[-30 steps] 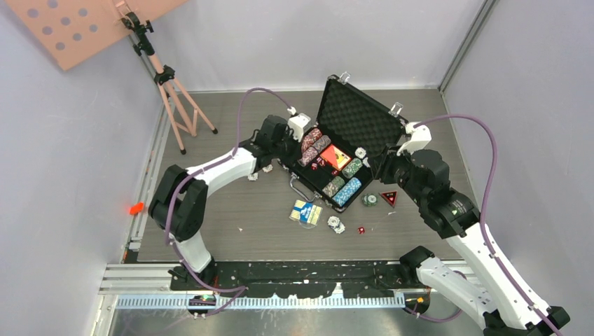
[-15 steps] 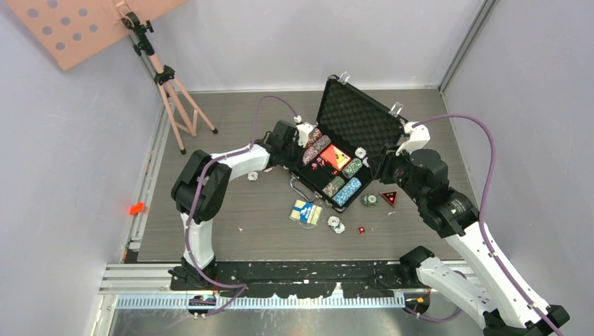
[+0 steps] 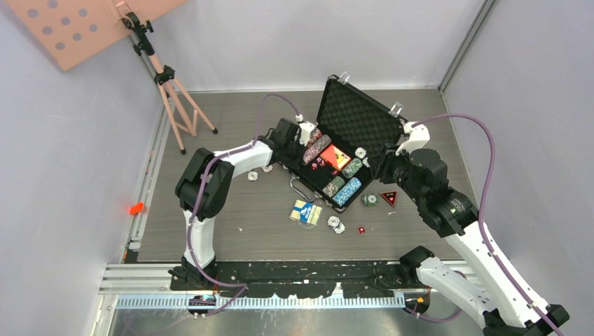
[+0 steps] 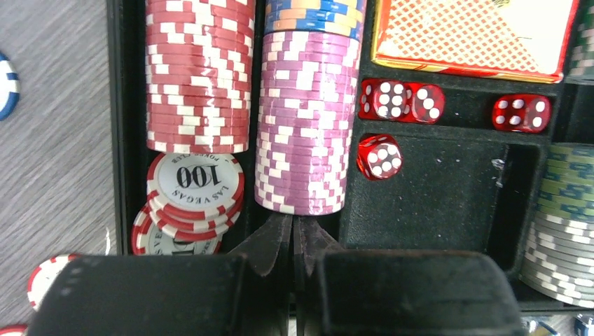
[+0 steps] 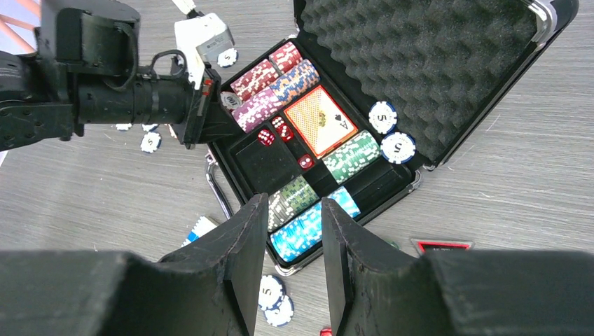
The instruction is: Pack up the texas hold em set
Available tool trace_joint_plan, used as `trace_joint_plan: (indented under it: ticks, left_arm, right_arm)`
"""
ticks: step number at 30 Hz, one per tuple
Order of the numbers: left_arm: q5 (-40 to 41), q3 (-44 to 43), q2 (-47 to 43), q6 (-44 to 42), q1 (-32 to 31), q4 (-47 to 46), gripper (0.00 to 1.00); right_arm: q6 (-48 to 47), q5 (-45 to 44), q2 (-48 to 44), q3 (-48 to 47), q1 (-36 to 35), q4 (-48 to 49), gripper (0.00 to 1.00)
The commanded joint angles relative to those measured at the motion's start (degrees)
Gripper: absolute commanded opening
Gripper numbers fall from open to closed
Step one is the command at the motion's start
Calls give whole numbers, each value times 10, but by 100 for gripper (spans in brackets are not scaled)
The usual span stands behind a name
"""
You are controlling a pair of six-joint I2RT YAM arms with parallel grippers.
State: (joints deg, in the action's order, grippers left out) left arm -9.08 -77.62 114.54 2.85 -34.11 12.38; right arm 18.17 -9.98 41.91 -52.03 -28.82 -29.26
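Top external view, far left of the work area: a few loose chips (image 3: pixel 252 176) lie on the table (image 3: pixel 231 203) beside the left arm, not yet packed. Just right of them the left gripper (image 4: pixel 293 227) reaches into the near-left corner of the open briefcase (image 3: pixel 357 119). Its wrist camera shows the two fingers pressed together with nothing between them. Their tips sit at, or just short of, the near end of the pink chip row (image 4: pixel 305 126). Held together like that, they probably serve as a blunt pusher to seat the row along its groove, not as a clamp.

The red chip row (image 4: pixel 198 77) lies one groove to the left. A few "100" chips (image 4: pixel 196 183) lie flat at its near end, out of line with the row, so that groove likely needs tidying too.

Right of the pink row, red dice (image 4: pixel 380 155) sit scattered in the centre tray, and the red card deck (image 4: pixel 476 35) fills its pocket beyond them. The dark deck slot (image 4: pixel 434 203) beside the dice has no deck in it. It is presumably meant for the blue deck (image 3: pixel 306 211), which lies on the table in front of the case.

Further right, the foam lid (image 5: pixel 434 63) leans back open, and two chips (image 5: pixel 382 117) rest on it near the hinge. The right gripper (image 5: pixel 293 206) hovers above the case's near-right side, fingers apart and holding nothing. It seems to be waiting clear of the left arm. Near it on the table lie a green chip (image 3: pixel 369 200), a red die (image 3: pixel 361 229) and a red triangular piece (image 3: pixel 389 197).
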Motion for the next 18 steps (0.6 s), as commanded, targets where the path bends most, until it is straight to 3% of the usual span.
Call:
trace_joint_plan:
  ticks: [1, 9, 14, 18]
  left_arm:
    - [9, 18, -83, 5, -2, -34, 5]
    - [72, 68, -174, 16, 5, -20, 25]
    - [102, 37, -151, 68, 21, 26, 50]
    - [121, -20, -117, 124, 28, 92, 56]
  right_arm:
    - [8, 2, 9, -10, -3, 13, 40]
    - [17, 18, 23, -10, -2, 24, 40]
    - [20, 25, 28, -13, -3, 25, 41]
    - [23, 26, 26, -12, -3, 19, 41]
